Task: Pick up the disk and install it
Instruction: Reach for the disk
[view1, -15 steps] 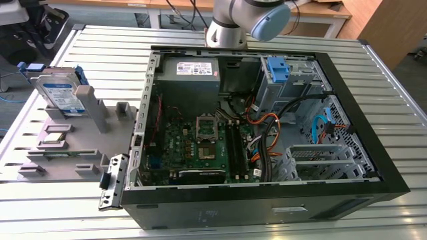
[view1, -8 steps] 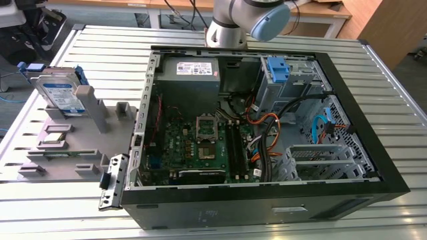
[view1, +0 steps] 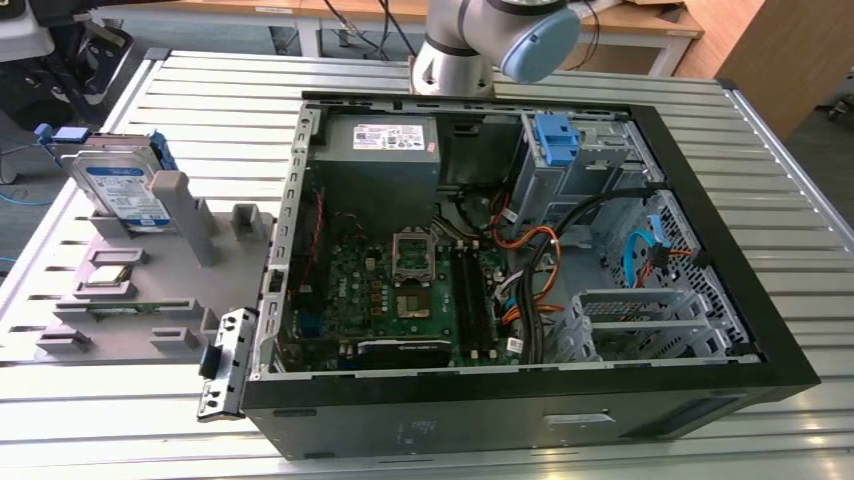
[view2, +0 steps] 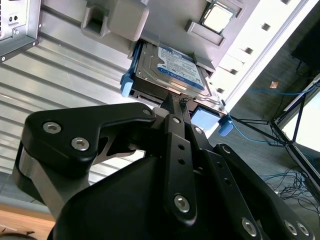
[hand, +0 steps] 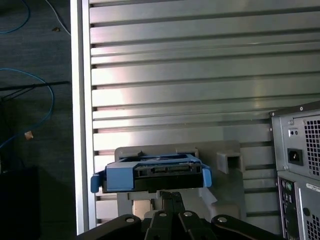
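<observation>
Silver rectangular disk (view1: 120, 185), white-and-blue label, blue plastic rails: stands upright in a grey plastic holder (view1: 187, 235), just beyond the fingertips and apart from them. Black metal gripper (view2: 175, 101): fingers pressed together, holding nothing. The second wrist view shows the disk's label face, the first wrist view its connector edge, and the exterior view the open black computer case (view1: 747, 300).

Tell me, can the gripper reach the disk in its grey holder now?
Probably yes: the gripper points at the disk, standing on edge in the grey holder, with nothing between them. Its jaws look shut, though.
</observation>
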